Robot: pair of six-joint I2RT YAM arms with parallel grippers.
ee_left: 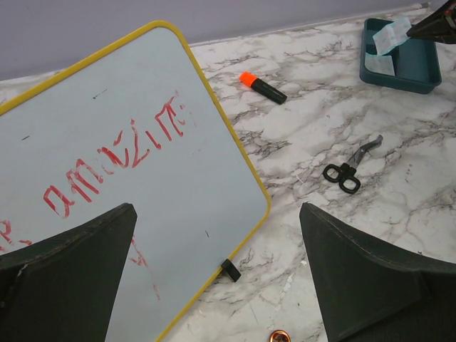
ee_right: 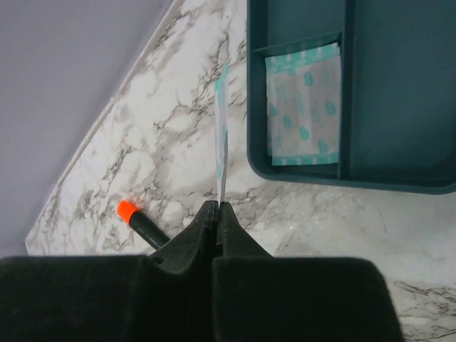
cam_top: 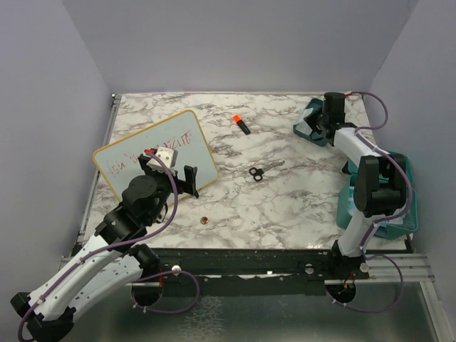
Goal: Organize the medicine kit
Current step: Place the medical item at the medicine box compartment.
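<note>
Note right jaws pinched shut on a thin sachet, edge-on close by the teal divided tray at far right; teal case at near right. Note left jaws fully spread, empty, over the whiteboard.

Only writing found: red marker handwriting on the yellow-framed whiteboard. It forms one slanted line across the face, plus a few strokes lower left in the left wrist view. Characters look upright from this side, and one word looks like 'amazin'. In the top view the same line is too small to read. Flat plaster wrapper in the teal tray insert: teal dotted print, no legible lettering. Edge-on plaster wrapper: nothing readable. Orange-capped marker: no readable label.
</note>
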